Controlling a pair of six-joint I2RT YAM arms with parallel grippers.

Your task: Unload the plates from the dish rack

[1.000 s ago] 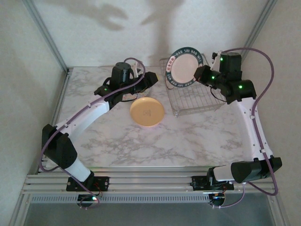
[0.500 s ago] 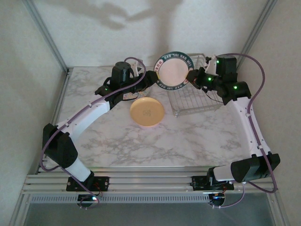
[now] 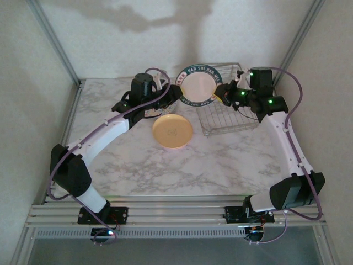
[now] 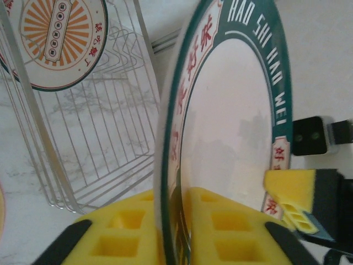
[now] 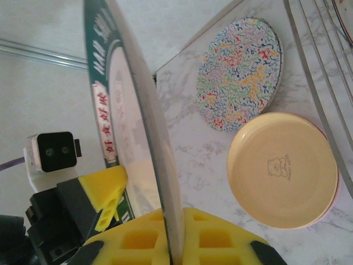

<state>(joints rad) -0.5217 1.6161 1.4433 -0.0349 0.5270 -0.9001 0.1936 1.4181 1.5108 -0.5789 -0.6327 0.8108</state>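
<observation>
A white plate with a dark green lettered rim [image 3: 198, 85] hangs upright in the air at the left end of the dish rack [image 3: 229, 113]. My left gripper [image 3: 177, 94] is shut on its left rim, and the edge sits between the yellow pads [image 4: 231, 223]. My right gripper [image 3: 222, 93] is shut on the opposite rim, which its pads [image 5: 220, 237] pinch. In the left wrist view a plate with an orange motif [image 4: 55, 38] stands in the rack's wire slots [image 4: 105, 132].
A yellow plate [image 3: 172, 131] lies flat on the marble table just left of the rack, also seen as the yellow plate [image 5: 284, 171]. Beyond it a multicolour floral plate [image 5: 240, 74] lies flat. White walls enclose the table at the back and sides.
The right gripper has carried the green-rimmed plate left, from above the rack to the left gripper. The left gripper's jaws have shut on the plate's rim.
</observation>
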